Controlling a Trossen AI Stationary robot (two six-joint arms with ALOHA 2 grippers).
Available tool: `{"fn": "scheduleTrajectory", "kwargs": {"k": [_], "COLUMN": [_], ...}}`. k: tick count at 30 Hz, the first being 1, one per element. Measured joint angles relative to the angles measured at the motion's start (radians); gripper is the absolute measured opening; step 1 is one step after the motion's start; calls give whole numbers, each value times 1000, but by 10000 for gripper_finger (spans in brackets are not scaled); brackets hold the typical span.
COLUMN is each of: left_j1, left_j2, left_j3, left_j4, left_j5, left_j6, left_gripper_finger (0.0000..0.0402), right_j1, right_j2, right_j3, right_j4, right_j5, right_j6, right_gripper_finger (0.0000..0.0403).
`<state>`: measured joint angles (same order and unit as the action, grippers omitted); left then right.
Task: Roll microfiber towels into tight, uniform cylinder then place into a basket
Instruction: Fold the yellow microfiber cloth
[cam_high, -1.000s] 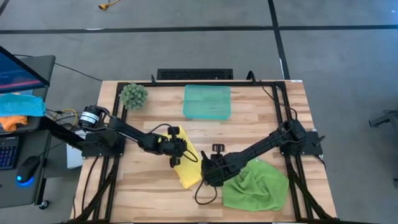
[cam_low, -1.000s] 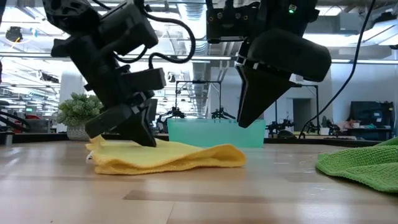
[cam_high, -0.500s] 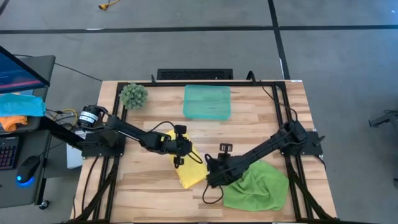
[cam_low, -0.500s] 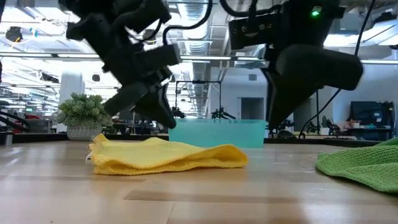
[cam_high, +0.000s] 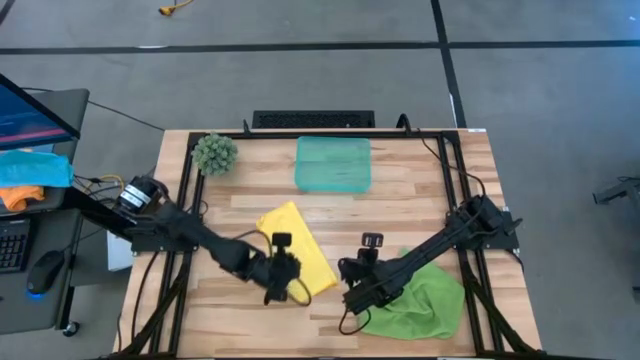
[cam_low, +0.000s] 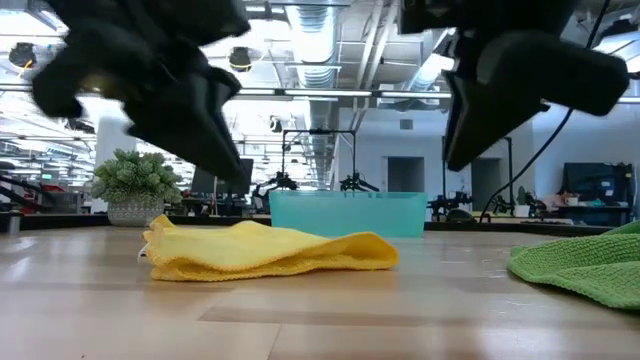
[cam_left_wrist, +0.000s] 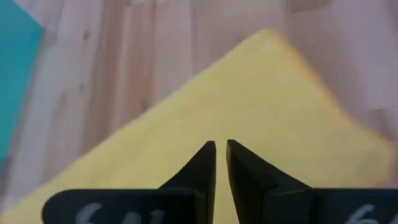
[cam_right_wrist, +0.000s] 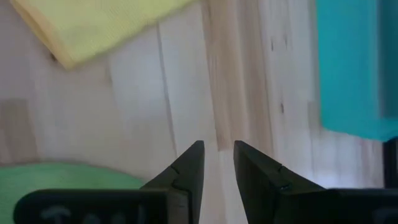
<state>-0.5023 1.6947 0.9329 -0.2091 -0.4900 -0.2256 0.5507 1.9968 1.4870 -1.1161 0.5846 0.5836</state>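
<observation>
Black and nearly pinched together, your left tool (cam_left_wrist: 221, 163) shows only a thin slit between its tips and holds nothing; in the high view it sits in the lower middle of the frame (cam_high: 281, 272), just off the lower left edge of the yellow towel (cam_high: 297, 258). Your right tool (cam_right_wrist: 217, 163) stands a little wider, a narrow gap between its fingers, also empty; in the high view it is lower centre-right (cam_high: 357, 277), between the yellow towel and the green towel (cam_high: 420, 298), over bare wood.

The yellow towel lies loosely folded, not rolled, as a slanted strip in the middle of the table (cam_high: 230, 205). In the low view it is a flat, rumpled heap at centre left (cam_low: 270, 252), with both tools lifted clear above it.

The green towel is crumpled at the lower right of the table, partly under your right arm; the low view shows its edge at the far right (cam_low: 585, 268).

The basket (cam_high: 333, 164) stands at the upper centre of the table, well apart from both towels, with nothing in it. A potted green plant (cam_high: 215, 153) sits at the upper left corner.
</observation>
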Motion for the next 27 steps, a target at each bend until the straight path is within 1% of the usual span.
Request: {"fn": "scheduleTrajectory", "kwargs": {"k": [3,9,11,18,22,27], "left_j1": [-56,-132,-145,-159,-147,-142], "left_j2": [9,32,57,133,167,174], "left_j3": [0,-14,-16,-22,-23,-22], "left_j4": [5,43,96,161,164,124], "left_j5": [-35,-87,-100,-143,-130,-46], "left_j6": [-56,-124,-136,-150,-150,-162], "left_gripper_finger": [31,31,31,31,32,32], "right_j1": [-5,-29,-36,-55,-72,-82], "right_j2": [2,2,2,2,3,3], "right_j3": [-1,-1,-1,-1,-1,-1], "right_j4": [29,165,197,251,251,270], "right_j5": [0,-6,-7,-11,-17,-57], "right_j6": [-26,-135,-171,-253,-263,-263], "right_gripper_finger": [111,111,111,111,111,111]}}
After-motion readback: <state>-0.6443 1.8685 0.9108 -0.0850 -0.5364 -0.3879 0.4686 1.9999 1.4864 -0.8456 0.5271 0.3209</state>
